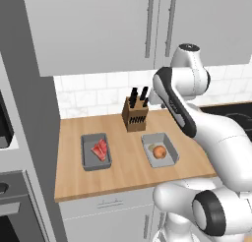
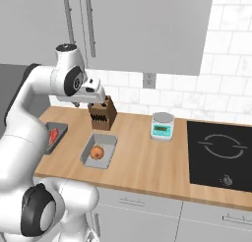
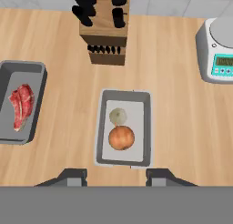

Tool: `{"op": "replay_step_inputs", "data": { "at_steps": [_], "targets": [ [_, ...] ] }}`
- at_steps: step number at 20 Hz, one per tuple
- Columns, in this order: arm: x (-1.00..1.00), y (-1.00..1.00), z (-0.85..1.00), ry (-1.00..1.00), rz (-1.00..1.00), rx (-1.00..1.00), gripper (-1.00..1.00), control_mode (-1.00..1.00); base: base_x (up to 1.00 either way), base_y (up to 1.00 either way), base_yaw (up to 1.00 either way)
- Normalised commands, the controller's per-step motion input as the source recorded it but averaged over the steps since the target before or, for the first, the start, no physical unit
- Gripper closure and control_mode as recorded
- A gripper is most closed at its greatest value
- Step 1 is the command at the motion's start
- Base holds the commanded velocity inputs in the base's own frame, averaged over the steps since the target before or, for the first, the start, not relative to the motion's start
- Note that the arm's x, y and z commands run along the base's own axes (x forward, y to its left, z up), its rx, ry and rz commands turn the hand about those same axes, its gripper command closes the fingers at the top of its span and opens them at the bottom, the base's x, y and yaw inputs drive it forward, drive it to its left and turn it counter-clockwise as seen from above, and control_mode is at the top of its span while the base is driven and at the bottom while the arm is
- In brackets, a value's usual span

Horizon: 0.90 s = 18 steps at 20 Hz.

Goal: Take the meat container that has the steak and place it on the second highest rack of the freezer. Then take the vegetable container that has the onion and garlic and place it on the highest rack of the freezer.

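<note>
The meat container [image 3: 16, 75] is a dark grey tray at the left of the wooden counter, and the red steak [image 3: 22, 105] lies in it. To its right stands the paler vegetable container [image 3: 103, 127], holding the orange-brown onion [image 3: 121, 137] and the small pale garlic [image 3: 118, 116]. My gripper [image 3: 116, 177] hangs high over the near rim of the vegetable container, open, with nothing between its fingers. The left base view has both trays, the meat container [image 1: 87, 155] and the vegetable container [image 1: 170, 148]. The freezer is out of view.
A knife block [image 3: 104, 27] stands behind the trays by the tiled wall. A kitchen scale [image 2: 162, 125] sits to the right, with a black cooktop [image 2: 219, 147] beyond it. Wall cabinets [image 1: 98, 29] hang above the counter. An oven [image 1: 7, 211] is at the lower left.
</note>
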Motion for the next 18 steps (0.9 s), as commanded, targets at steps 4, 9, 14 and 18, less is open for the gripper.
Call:
{"op": "replay_step_inputs", "data": {
  "at_steps": [4,9,14,18],
  "targets": [
    [-0.32,-0.06,-0.28,0.00,0.00,0.00,-1.00,-1.00,0.00,0.00,0.00],
    [-0.35,0.00,-0.52,0.00,-0.05,0.00,-1.00,-1.00,0.00,0.00,0.00],
    [-0.10,0.00,-0.26,0.00,-0.34,0.14,-1.00,-1.00,0.00,0.00,0.00],
    [-0.02,-0.03,-0.23,0.02,-0.50,0.25,-1.00,-1.00,0.00,0.00,0.00]
  ]
}}
